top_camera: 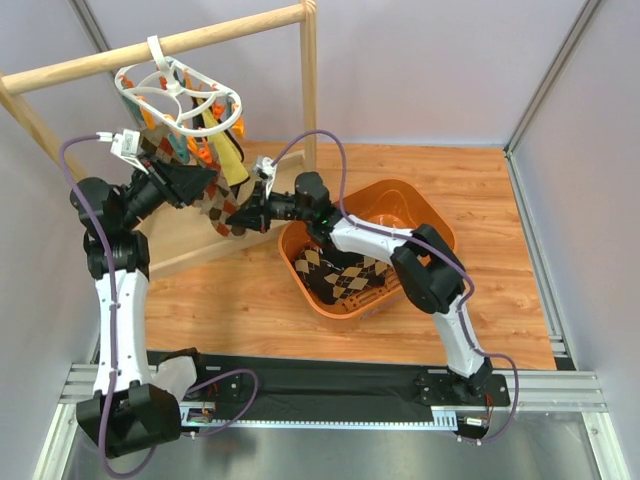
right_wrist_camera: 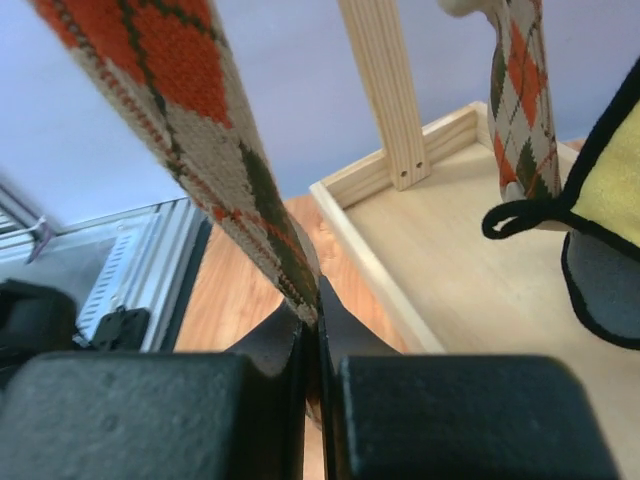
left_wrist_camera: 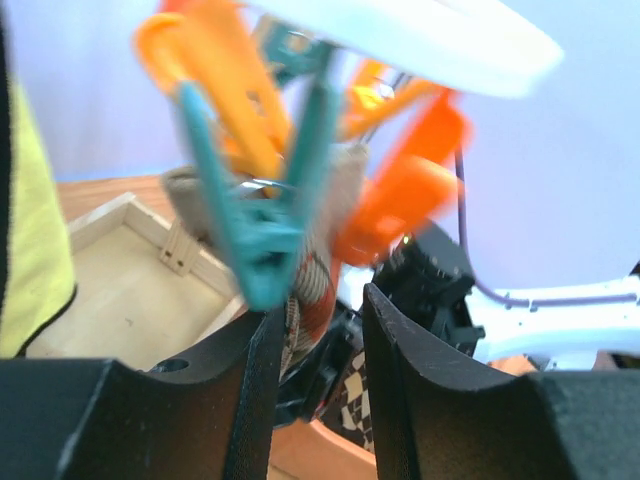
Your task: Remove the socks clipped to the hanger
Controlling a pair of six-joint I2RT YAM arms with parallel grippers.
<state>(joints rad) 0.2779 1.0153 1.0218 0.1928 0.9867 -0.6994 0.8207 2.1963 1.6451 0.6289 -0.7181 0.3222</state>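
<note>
Right wrist: right jaws clamped low on limp, light argyle sock (right_wrist_camera: 190,120); left wrist: left jaws apart below teal clip (left_wrist_camera: 265,240).

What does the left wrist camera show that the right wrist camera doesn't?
Only the left wrist view shows the white hanger, its teal clip and orange clips, with the left fingers apart just below the teal one. Both wrist views show the right fingers shut on an argyle sock, plus the wooden post. Both show the wooden base tray and the yellow cloth.
</note>
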